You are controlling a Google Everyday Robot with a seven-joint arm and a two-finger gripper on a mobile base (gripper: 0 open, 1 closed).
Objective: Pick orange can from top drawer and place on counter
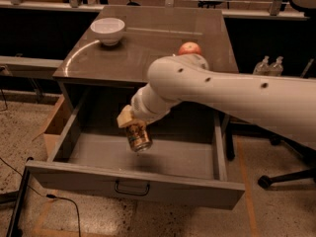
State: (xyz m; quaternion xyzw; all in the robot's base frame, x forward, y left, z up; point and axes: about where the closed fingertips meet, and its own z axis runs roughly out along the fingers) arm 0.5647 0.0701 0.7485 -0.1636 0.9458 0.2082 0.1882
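The shallow grey metal top drawer (pixel 74 174) stands open at lower centre. Mid-frame above its plain floor, the gripper (pixel 131 124) clamps the shiny, tilted orange can (pixel 138 137). Beyond, the glossy counter (pixel 158 38) bears a round apple (pixel 189 48) and a white bowl (pixel 108 31).

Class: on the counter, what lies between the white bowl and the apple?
Only bare counter, in the camera view. The gripper holds the orange can above the top drawer.

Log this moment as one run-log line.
end effector: shut on shiny copper-orange metal can | can: tilted, above open grey metal drawer | glossy grey-brown counter: can not yet placed
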